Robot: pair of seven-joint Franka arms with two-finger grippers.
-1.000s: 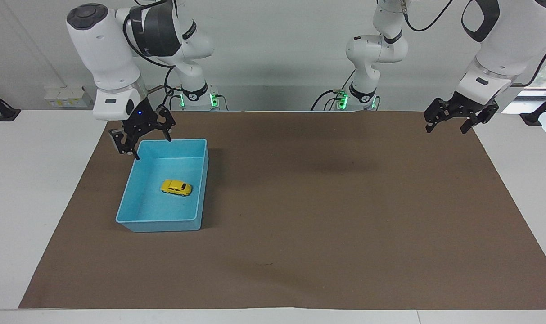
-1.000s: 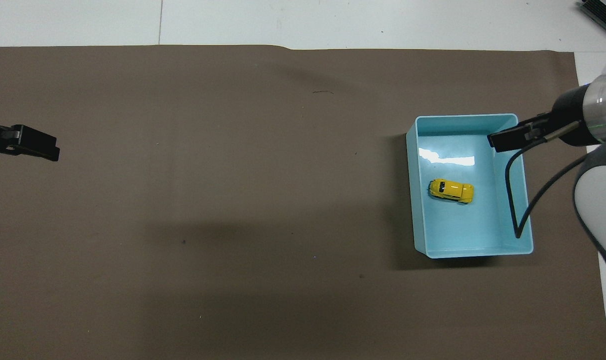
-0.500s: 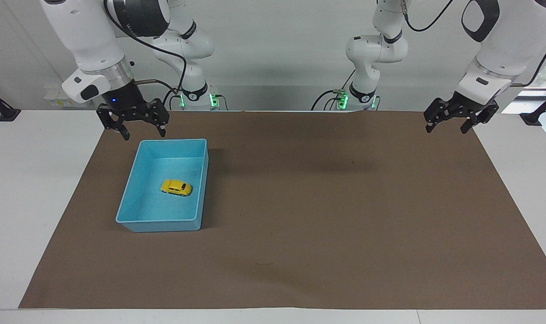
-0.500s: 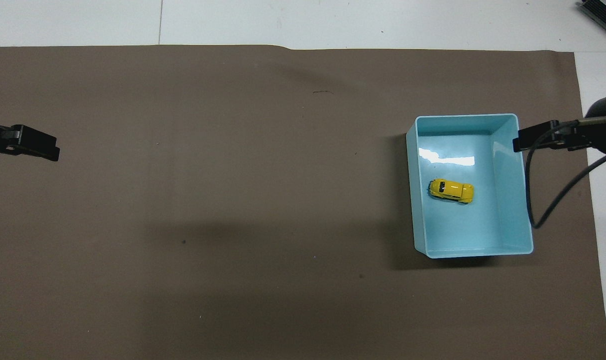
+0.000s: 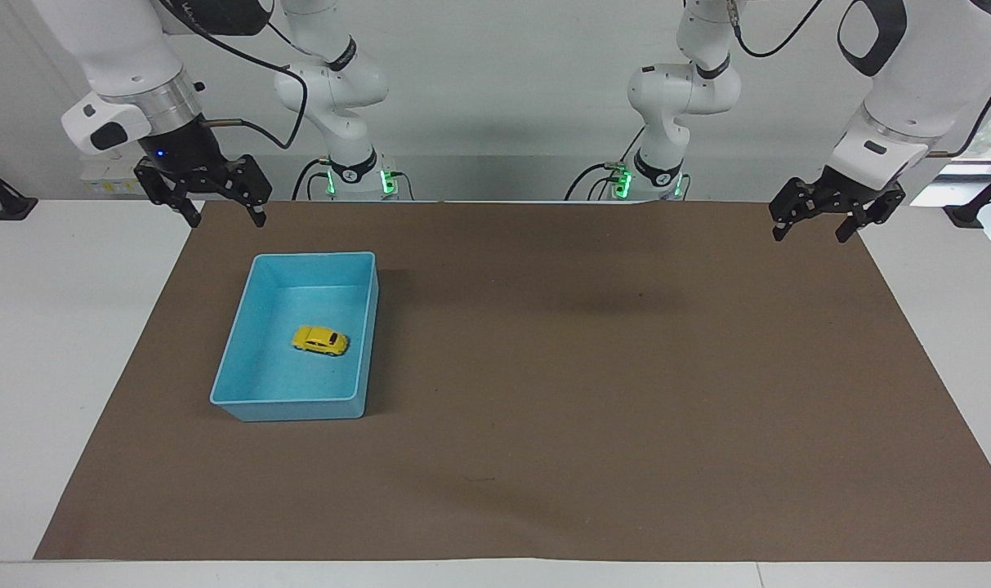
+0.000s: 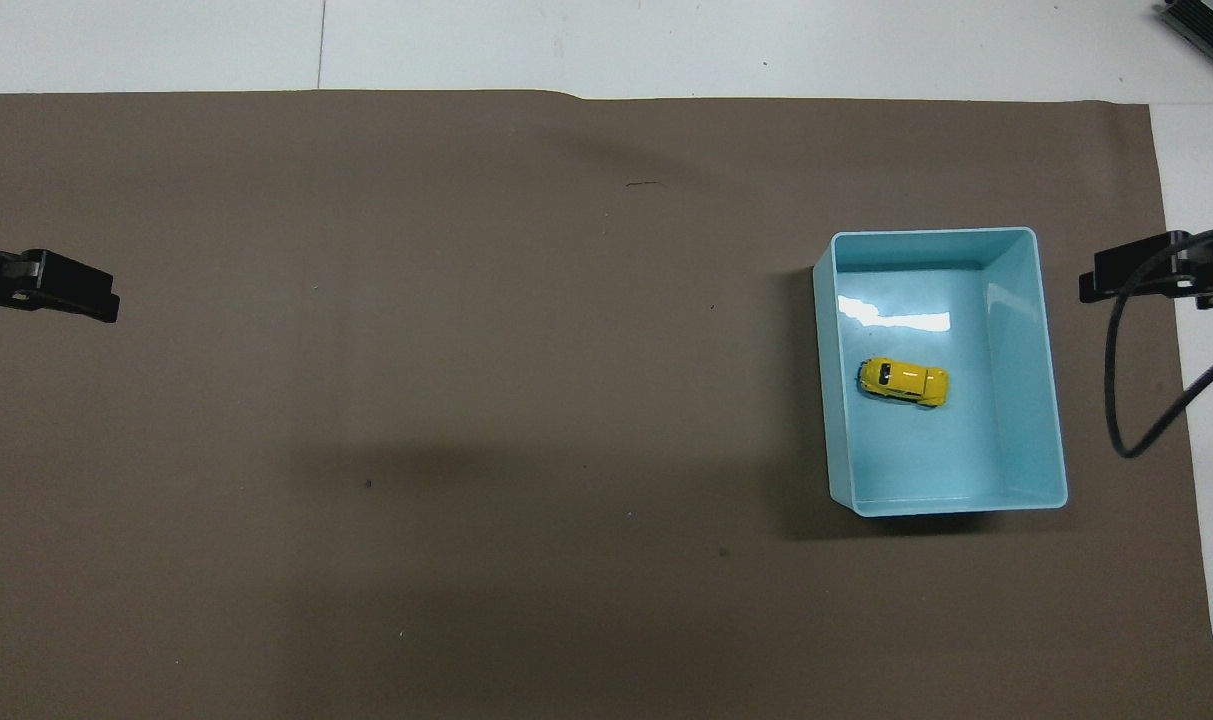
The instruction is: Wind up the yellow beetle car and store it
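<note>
Reading this as the closing step, I see the yellow beetle car [image 5: 320, 340] already lying on the floor of the blue bin [image 5: 253, 394], at the middle left of the facing frame, on its wheels as far as I can tell. Whether its spring got wound I cannot judge from here. Nothing is held by either arm.

My right claw [image 5: 217, 192] hangs at the upper left of the facing frame, over the corner of the brown mat [image 5: 585, 408] on the surface, clear of the bin, with its fingers spread apart and empty. My left claw [image 5: 819, 220] waits at the upper right, over the mat's edge, fingers likewise apart.

The next move, as I judge it, calls for little: bring the right arm to a rest pose and leave the bin alone.

Against the frame a second ago, the right claw has risen and pulled away from the bin's rim toward the frame's upper left corner; in the overhead view it has slid off the bin to the right edge. Car, bin and left claw have not shifted.
</note>
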